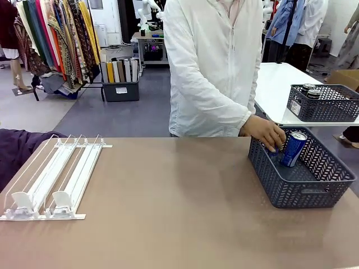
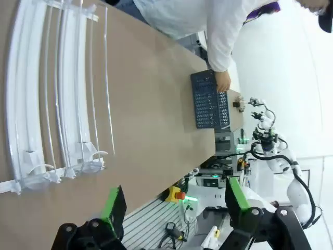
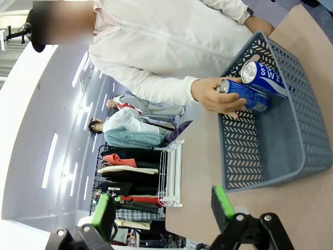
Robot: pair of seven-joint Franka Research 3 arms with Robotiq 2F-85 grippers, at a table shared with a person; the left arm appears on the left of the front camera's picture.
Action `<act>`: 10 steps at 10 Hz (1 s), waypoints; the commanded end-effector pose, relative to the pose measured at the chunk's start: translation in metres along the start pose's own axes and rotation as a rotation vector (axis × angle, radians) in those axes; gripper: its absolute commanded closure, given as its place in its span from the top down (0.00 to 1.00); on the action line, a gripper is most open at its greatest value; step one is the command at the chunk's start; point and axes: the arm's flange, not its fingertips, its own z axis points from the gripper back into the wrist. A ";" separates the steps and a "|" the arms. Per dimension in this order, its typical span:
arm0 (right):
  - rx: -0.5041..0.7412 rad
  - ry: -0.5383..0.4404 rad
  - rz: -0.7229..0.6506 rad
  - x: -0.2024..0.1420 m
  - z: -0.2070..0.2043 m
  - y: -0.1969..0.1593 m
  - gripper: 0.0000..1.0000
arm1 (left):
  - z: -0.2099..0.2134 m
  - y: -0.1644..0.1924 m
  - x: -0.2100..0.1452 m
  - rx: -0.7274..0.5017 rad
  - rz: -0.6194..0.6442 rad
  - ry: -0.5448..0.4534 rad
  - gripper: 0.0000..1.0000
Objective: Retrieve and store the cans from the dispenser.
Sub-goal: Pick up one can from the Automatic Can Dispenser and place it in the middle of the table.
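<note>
Landmark: grey basket (image 1: 314, 188) at the table's right end, front view.

Hidden / unclear:
- Front view: the person's hand (image 1: 263, 133) is at the basket's far-left corner, over the rim. 1 blue can (image 1: 293, 149) stands tilted inside, just beside the hand. Whatever the hand itself holds is masked by the fingers and the basket wall.
- The second grey basket (image 1: 325, 103), on the white table behind the landmark basket, carries dark-topped cans (image 1: 309, 89); the labels are too small to read.
- The person is cut off at the top edge of the frame.

Per-view differences:
- Right wrist view settles the hand's contents: the hand (image 3: 210, 96) grips 1 blue can (image 3: 244, 95) roughly upright in the basket (image 3: 291, 135), with a second blue can (image 3: 265, 75) touching it, lettering partly legible.
- Left wrist view: basket (image 2: 209, 101) seen far off, cans not resolvable. White rack (image 2: 57, 99) fills the near table.
- Front view: rack (image 1: 53, 176) lies well left of the basket, lanes bare.

Grippers:
- Left gripper (image 2: 176, 200): fingers wide apart, holding nothing, above the table edge by the rack.
- Right gripper (image 3: 161, 208): fingers wide apart, holding nothing, hovering short of the basket.
</note>
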 end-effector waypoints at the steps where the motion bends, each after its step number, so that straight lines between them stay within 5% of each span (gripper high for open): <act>1: 0.026 -0.017 0.011 0.003 -0.002 0.004 1.00 | 0.003 -0.016 0.005 0.013 -0.028 -0.003 1.00; 10: 0.026 -0.017 0.011 0.003 -0.002 0.004 1.00 | 0.003 -0.016 0.005 0.013 -0.028 -0.003 1.00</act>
